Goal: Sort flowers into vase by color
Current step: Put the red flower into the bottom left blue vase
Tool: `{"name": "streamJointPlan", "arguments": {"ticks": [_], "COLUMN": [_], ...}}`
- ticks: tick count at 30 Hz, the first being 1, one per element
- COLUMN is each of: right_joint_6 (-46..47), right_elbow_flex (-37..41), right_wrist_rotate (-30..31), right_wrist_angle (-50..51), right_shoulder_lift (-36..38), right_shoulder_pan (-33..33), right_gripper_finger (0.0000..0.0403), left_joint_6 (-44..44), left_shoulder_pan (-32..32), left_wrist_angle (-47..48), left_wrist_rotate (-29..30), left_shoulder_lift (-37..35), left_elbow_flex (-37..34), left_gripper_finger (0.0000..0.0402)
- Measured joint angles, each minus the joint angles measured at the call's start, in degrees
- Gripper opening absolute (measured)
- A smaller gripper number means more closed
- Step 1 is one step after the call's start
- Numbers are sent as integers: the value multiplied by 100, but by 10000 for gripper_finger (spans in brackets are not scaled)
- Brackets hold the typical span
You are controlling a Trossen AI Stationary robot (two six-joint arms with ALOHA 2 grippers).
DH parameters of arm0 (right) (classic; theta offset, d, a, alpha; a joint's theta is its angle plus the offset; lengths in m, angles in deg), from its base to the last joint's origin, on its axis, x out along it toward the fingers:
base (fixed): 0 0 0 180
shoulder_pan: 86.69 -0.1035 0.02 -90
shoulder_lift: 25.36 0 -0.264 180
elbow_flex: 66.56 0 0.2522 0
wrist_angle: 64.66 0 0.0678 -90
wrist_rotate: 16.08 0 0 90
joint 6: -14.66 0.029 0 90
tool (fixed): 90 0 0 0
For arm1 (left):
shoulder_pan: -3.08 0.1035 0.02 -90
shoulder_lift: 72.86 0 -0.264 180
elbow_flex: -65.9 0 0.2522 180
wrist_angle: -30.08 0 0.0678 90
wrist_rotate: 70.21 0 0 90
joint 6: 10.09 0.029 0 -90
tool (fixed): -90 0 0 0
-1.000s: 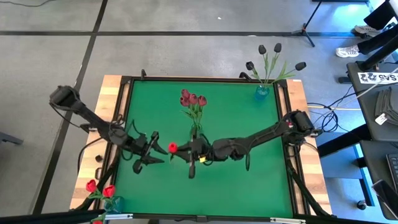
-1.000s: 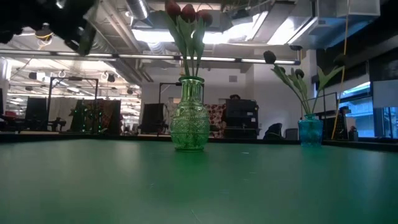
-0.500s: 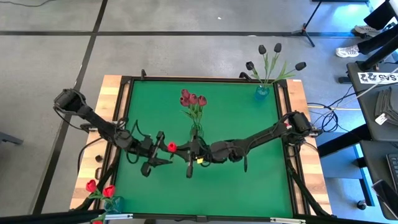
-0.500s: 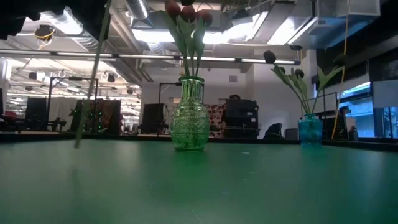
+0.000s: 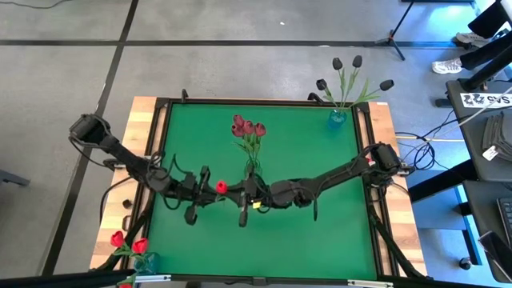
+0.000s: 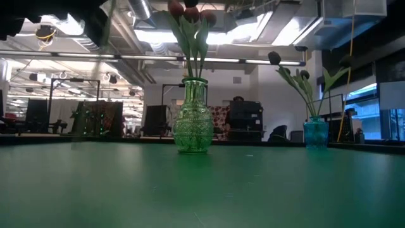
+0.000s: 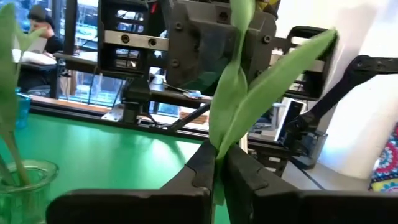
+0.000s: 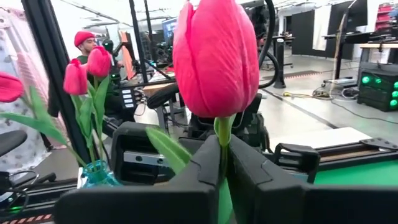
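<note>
One bright red flower (image 5: 222,188) hangs above the middle of the green table between my two grippers. My right gripper (image 5: 240,194) (image 8: 222,149) comes from the right and is shut on its stem under the head (image 8: 214,59). My left gripper (image 5: 206,194) (image 7: 219,158) comes from the left and is shut on the stem at the leaves (image 7: 261,87). Dull pink-red flowers (image 5: 248,126) stand in a green glass vase (image 6: 192,126) mid-table. Black flowers (image 5: 344,72) stand in a blue vase (image 5: 337,118) at the far right corner. Red flowers (image 5: 128,240) stand in a vase (image 5: 144,260) at the near left corner. My left gripper pinches the green stem between its two fingers where the leaves branch off (image 7: 217,146), coming about level from the table's left. The leaves rise past the fingers and the flower is clear of the table. My right gripper pinches the stem just below the red head (image 8: 222,132) between its two fingers, coming from the table's right. The head stands up past the fingertips, clear of the table.
The green vase with its flowers (image 5: 252,164) stands just beyond both grippers, toward the far edge. The table's black frame (image 5: 160,144) and wooden border run along the sides. A person (image 8: 84,40) sits in the room beyond the table.
My left gripper has moved toward the table's right, up to the red flower, and has shut on its stem. In the low view the stem briefly hung slanting down toward the table; now only its top shows. My right gripper has kept its hold.
</note>
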Motion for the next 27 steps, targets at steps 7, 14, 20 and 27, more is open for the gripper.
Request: {"name": "streamJointPlan", "arguments": {"ticks": [7, 14, 20, 27], "right_joint_6": [70, -266, -1450, -2047], "right_elbow_flex": [-14, -407, -918, -1202], "right_wrist_rotate": [-256, -197, 589, 1917], "right_wrist_angle": [-2, 8, 275, 736], "right_shoulder_lift": [33, 74, 163, 281], "right_shoulder_pan": [-14, -226, -724, -1177], "right_gripper_finger": [117, 235, 258, 237], "left_joint_6": [153, 580, 457, 369], "left_shoulder_pan": [-479, -1204, -2104, -3154], "left_wrist_angle": [-43, 1205, 2646, 2979], "left_wrist_rotate": [-163, -179, -124, -73], "left_shoulder_lift": [-145, -1813, -3599, -4885], "left_elbow_flex": [-2, -2, -2, -2], "left_gripper_finger": [6, 3, 3, 5]}}
